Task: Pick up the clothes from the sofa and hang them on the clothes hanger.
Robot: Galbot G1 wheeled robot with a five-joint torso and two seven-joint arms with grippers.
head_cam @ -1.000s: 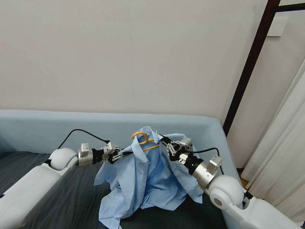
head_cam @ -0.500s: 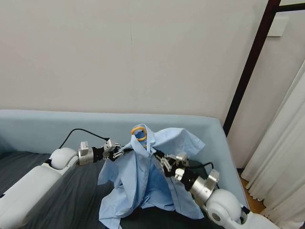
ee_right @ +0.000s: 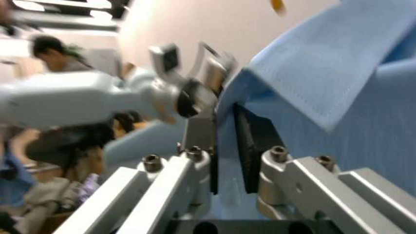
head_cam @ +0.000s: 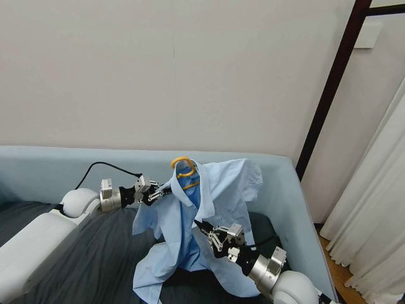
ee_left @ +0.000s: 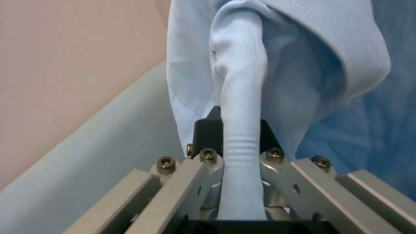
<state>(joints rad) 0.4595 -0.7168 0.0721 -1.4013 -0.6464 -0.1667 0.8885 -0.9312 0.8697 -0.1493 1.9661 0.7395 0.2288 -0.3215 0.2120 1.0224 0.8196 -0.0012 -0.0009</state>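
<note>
A light blue shirt (head_cam: pixel 190 228) hangs on a yellow hanger (head_cam: pixel 182 166) above the sofa, its tail resting on the seat. My left gripper (head_cam: pixel 159 193) is shut on the shirt's shoulder. In the left wrist view my left gripper (ee_left: pixel 239 134) has its jaws clamped on a fabric-covered bar, the shirt (ee_left: pixel 293 58) draped past it. My right gripper (head_cam: pixel 206 232) is lower, opening at the shirt's front edge. In the right wrist view my right gripper (ee_right: pixel 226 146) is opening around the shirt (ee_right: pixel 338 87), with the left gripper (ee_right: pixel 188 78) farther off.
The sofa has a pale blue backrest (head_cam: pixel 57 168) and a dark grey seat (head_cam: pixel 95 253). A dark vertical post (head_cam: pixel 329 88) and white curtains (head_cam: pixel 380 209) stand at the right. A plain wall is behind.
My right gripper has slid down from the collar by the hanger to the lower front edge. The left gripper and hanger rose slightly, and the shirt now hangs more spread out.
</note>
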